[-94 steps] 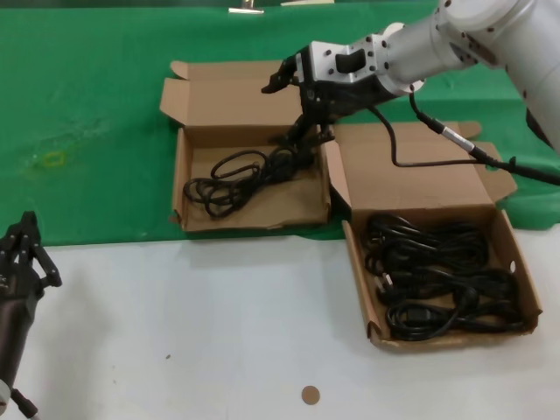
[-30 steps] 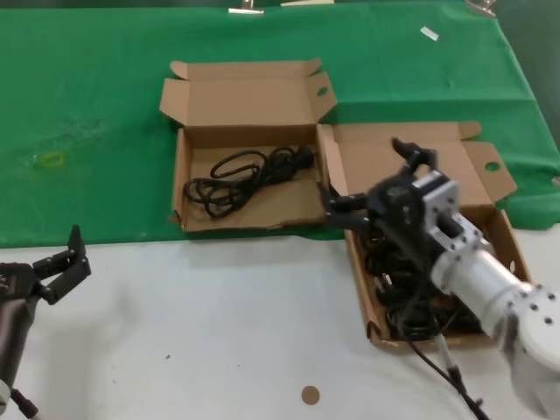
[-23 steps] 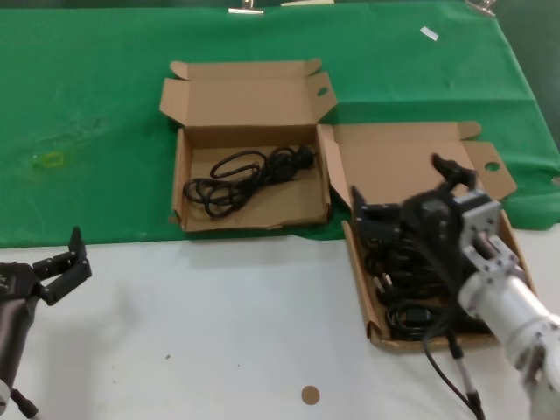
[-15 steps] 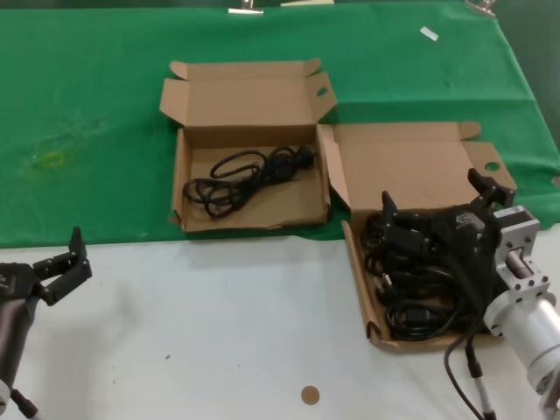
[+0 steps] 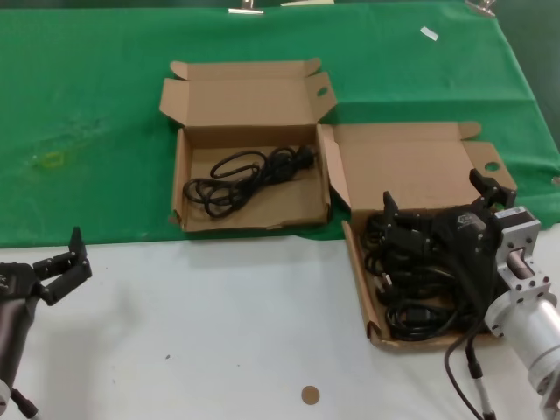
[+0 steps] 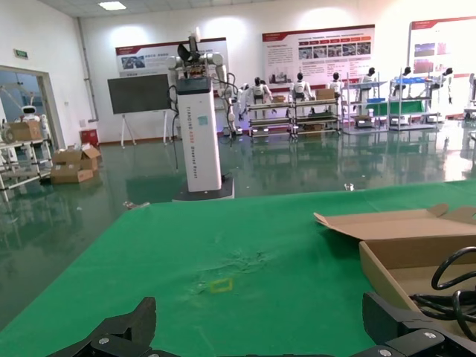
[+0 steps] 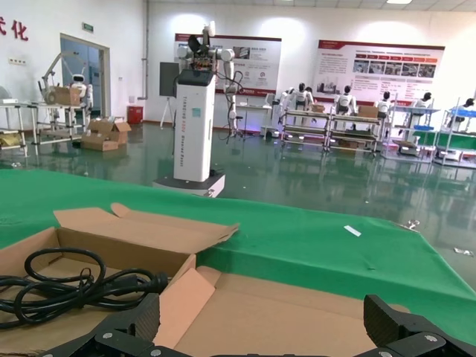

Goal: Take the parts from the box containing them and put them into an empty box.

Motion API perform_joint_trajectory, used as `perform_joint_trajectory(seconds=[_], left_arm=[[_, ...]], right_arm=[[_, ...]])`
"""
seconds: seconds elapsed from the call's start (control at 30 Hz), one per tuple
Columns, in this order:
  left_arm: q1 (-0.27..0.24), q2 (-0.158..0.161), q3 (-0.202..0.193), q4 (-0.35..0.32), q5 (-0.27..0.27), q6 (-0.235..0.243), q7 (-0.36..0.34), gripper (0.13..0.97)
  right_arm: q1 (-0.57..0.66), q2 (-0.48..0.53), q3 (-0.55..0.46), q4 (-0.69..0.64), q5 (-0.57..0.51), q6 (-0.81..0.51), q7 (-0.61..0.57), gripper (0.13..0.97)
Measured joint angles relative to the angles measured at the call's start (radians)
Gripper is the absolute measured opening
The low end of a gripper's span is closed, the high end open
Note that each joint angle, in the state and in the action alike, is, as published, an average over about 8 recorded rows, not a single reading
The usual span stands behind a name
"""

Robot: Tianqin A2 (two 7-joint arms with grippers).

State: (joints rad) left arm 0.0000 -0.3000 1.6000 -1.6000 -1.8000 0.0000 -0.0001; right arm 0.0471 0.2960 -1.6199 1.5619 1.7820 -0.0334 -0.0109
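The larger box (image 5: 357, 273) on the right, with a round hole in its lid flap, holds several coiled black cables (image 5: 420, 299). The smaller box (image 5: 180, 175) on the left, with an oval flap hole, holds one black cable bundle (image 5: 236, 179). My right gripper (image 5: 435, 203) hovers open low over the far part of the larger box's cables, with nothing between its fingers. In the right wrist view the gripper (image 7: 268, 331) faces the larger box's lid (image 7: 297, 312), and the smaller box's cable (image 7: 67, 286) lies to one side. My left gripper (image 5: 68, 258) waits open at the table's near left.
The larger box straddles the edge between the green cloth (image 5: 87, 105) and the white table (image 5: 219, 324), and the smaller box lies on the cloth, both lids (image 5: 245, 101) standing open at the back. A small brown disc (image 5: 310, 395) lies near the front edge. The left wrist view shows green cloth (image 6: 223, 275) and the smaller box (image 6: 416, 249).
My right arm swung from above the smaller box, where the cable bundle now lies, across to the larger box. It has held still for the last half second. The left gripper opened wide.
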Motion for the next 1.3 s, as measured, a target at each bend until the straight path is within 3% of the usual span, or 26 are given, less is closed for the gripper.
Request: perform_joint_trajectory(seconds=[1.3], left_arm=[[0.000, 0.000, 0.000, 0.000, 0.000, 0.000, 0.000, 0.966]], right_arm=[[0.000, 0.000, 0.000, 0.000, 0.000, 0.000, 0.000, 0.966]])
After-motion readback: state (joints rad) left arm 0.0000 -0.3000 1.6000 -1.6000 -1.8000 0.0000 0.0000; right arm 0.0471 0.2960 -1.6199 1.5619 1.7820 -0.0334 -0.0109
